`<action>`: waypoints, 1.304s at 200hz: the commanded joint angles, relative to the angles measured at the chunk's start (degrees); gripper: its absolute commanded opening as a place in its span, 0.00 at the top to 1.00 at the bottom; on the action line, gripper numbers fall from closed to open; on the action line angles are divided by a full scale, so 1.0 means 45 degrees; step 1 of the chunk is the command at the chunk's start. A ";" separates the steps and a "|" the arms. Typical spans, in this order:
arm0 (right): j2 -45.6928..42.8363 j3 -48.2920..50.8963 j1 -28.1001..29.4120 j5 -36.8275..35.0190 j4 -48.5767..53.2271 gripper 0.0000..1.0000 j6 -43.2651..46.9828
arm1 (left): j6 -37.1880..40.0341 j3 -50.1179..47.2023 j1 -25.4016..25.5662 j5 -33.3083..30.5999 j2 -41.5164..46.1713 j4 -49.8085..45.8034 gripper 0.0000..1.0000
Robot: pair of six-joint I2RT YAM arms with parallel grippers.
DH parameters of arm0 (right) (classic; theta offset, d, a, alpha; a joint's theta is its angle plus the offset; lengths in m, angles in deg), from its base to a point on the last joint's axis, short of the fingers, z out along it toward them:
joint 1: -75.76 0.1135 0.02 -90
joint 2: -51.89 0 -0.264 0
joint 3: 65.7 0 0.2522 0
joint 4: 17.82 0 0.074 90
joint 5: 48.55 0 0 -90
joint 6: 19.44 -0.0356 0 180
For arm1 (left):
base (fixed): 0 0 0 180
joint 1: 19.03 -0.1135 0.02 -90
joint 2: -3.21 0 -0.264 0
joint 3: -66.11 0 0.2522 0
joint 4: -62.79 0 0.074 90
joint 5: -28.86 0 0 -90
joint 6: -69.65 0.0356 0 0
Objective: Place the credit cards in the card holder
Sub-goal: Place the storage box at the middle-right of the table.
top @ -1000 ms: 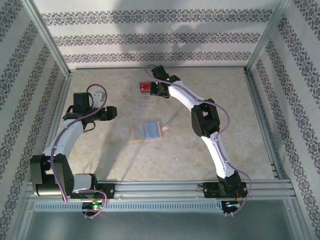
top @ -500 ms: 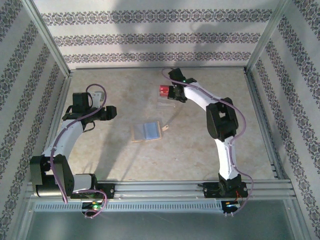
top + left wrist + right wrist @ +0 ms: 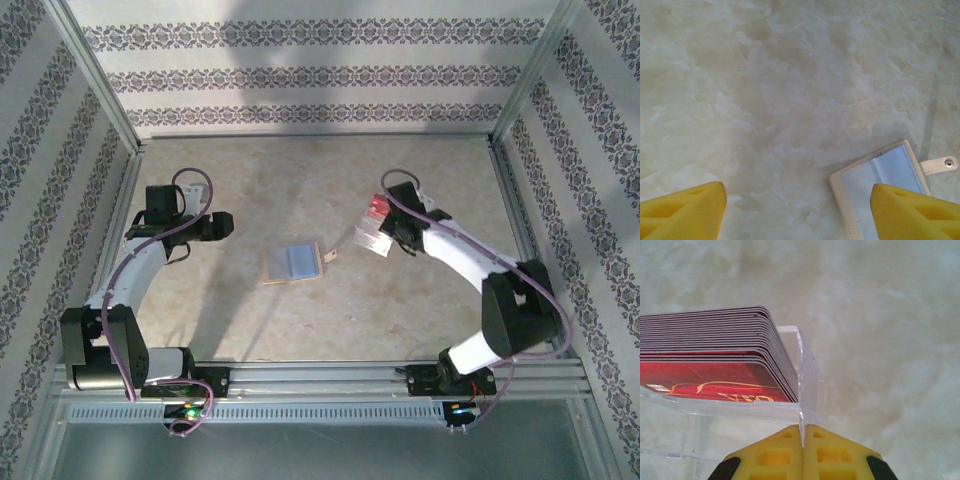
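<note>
Card holder (image 3: 293,263) is lying open mid-tabletop (image 3: 300,180), long side running left-right, roughly halfway between the two arms. Credit cards (image 3: 715,340) sit stacked in a clear case (image 3: 740,412) off to its right. The right claw (image 3: 802,440) is pinched tight on the case wall, and the left claw (image 3: 797,196) hangs wide and empty.

Card holder (image 3: 292,263) laid open mid-table, reachable from all sides. Bare table (image 3: 300,180) seen between it and left gripper (image 3: 797,194). Right side not blocked by clear case (image 3: 368,240) of credit cards (image 3: 377,208), pinched in right gripper (image 3: 802,440).
</note>
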 commanded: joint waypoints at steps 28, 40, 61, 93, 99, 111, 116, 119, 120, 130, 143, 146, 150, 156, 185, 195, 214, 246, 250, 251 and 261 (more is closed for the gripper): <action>-0.2019 0.2677 0.0676 -0.1543 -0.1618 1.00 -0.3816 | -0.0033 0.0081 -0.0192 0.0429 -0.0077 0.0362 0.24; -0.2134 0.3153 0.0715 -0.1558 -0.1849 1.00 -0.4389 | -0.0003 0.0071 -0.0185 0.0544 -0.0082 0.0374 0.24; -0.2083 0.3714 0.0812 -0.1479 -0.2437 1.00 -0.5243 | 0.0043 0.0090 -0.0184 0.0622 -0.0069 0.0367 0.24; -0.1713 0.3996 0.1254 -0.1590 -0.3052 1.00 -0.5942 | 0.0157 0.0196 -0.0181 0.0750 -0.0047 0.0244 0.22; -0.1585 0.4016 0.1332 -0.1567 -0.3195 1.00 -0.5974 | 0.0162 0.0232 -0.0177 0.0833 -0.0053 0.0225 0.20; -0.1344 0.3949 0.1462 -0.1387 -0.3387 0.96 -0.6067 | 0.0181 0.0371 -0.0180 0.0981 -0.0091 0.0123 0.15; -0.1261 0.3929 0.1518 -0.1314 -0.3463 0.93 -0.6072 | 0.0174 0.0438 -0.0180 0.1073 -0.0122 0.0057 0.13; -0.1207 0.3922 0.1543 -0.1263 -0.3525 0.90 -0.6073 | 0.0183 0.0493 -0.0159 0.1095 -0.0140 0.0017 0.12; -0.1202 0.3911 0.1559 -0.1254 -0.3548 0.90 -0.6063 | 0.0184 0.0516 -0.0155 0.1103 -0.0147 -0.0001 0.12; -0.1073 0.3819 0.1668 -0.1162 -0.3638 0.84 -0.6015 | 0.0184 0.0714 -0.0103 0.1122 -0.0205 -0.0171 0.09; -0.1045 0.3724 0.1817 -0.1040 -0.3628 0.78 -0.5995 | 0.0233 0.0960 0.0025 0.0989 -0.0274 -0.0419 0.07; -0.1053 0.3724 0.1844 -0.1031 -0.3629 0.77 -0.5992 | 0.0254 0.1025 0.0069 0.0962 -0.0299 -0.0477 0.07; -0.1084 0.3723 0.1908 -0.1025 -0.3629 0.76 -0.5985 | 0.0286 0.1069 0.0132 0.0956 -0.0306 -0.0532 0.07; -0.1130 0.3721 0.1988 -0.1030 -0.3595 0.74 -0.5978 | 0.0368 0.1166 0.0224 0.0966 -0.0362 -0.0627 0.07; -0.1517 0.3687 0.2325 -0.0804 -0.3570 0.67 -0.5737 | 0.0968 0.1905 0.1128 0.0655 -0.0810 -0.1159 0.02; -0.1669 0.3638 0.2356 -0.0669 -0.3555 0.66 -0.5481 | 0.1226 0.2341 0.1575 0.0446 -0.1089 -0.1395 0.01; -0.2135 0.3424 0.2237 -0.0375 -0.2989 0.63 -0.4658 | 0.1662 0.3362 0.2601 -0.0064 -0.1815 -0.1915 0.00; -0.3424 0.2559 0.0819 0.1495 -0.0815 0.57 -0.1896 | 0.2266 0.5360 0.4704 -0.0494 -0.3451 -0.2610 0.00; -0.3546 0.2381 0.0547 0.1824 -0.0495 0.57 -0.1461 | 0.2316 0.5553 0.4966 -0.0568 -0.3653 -0.2543 0.00; -0.3572 0.2359 0.0514 0.1901 -0.0431 0.56 -0.1404 | 0.2315 0.5605 0.5035 -0.0587 -0.3700 -0.2521 0.00; -0.3813 0.1837 -0.0110 0.2628 0.0314 0.52 -0.0113 | 0.2347 0.6156 0.5643 -0.0772 -0.4236 -0.2443 0.01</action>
